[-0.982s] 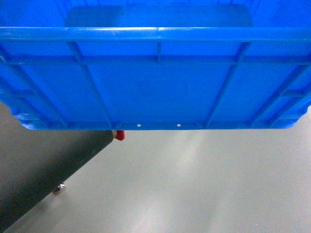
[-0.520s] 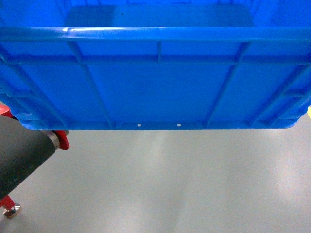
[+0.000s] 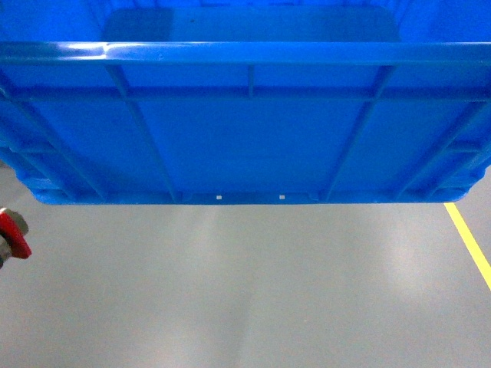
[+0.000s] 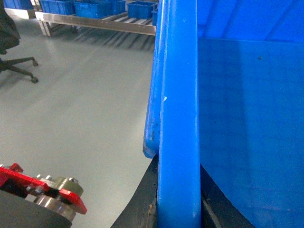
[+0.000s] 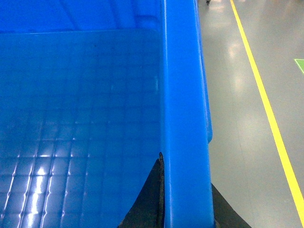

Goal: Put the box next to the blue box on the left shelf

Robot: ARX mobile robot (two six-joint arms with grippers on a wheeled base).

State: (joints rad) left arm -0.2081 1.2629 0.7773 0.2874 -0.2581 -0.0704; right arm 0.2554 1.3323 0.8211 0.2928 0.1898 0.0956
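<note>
We carry the blue crate (image 3: 245, 130) in the air above the floor (image 3: 245, 291), each side rim pinched from both faces: the left claw (image 4: 176, 209) grasps one rim, the right claw (image 5: 183, 209) the opposite one, so it hangs level. The roller shelf (image 4: 99, 21) with other blue crates (image 4: 90, 7) lies far ahead of the left claw, so we judge the placing not yet begun.

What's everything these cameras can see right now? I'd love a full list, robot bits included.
box: one, bright blue, empty, filling the head view, carried above the floor.
shelf: one, pale steel, roller wheels, far across the floor in the left wrist view.
blue boxes: several, on that shelf; exact count unclear.
office chair: one, black, partly seen at left.
floor line: one, yellow, right of the box.
green floor mark: one, at the right edge.
red bracket: one, with metal fittings, low left; what it belongs to is unclear.
left gripper: one, black, astride the box's rim.
right gripper: one, black, astride the opposite rim.
</note>
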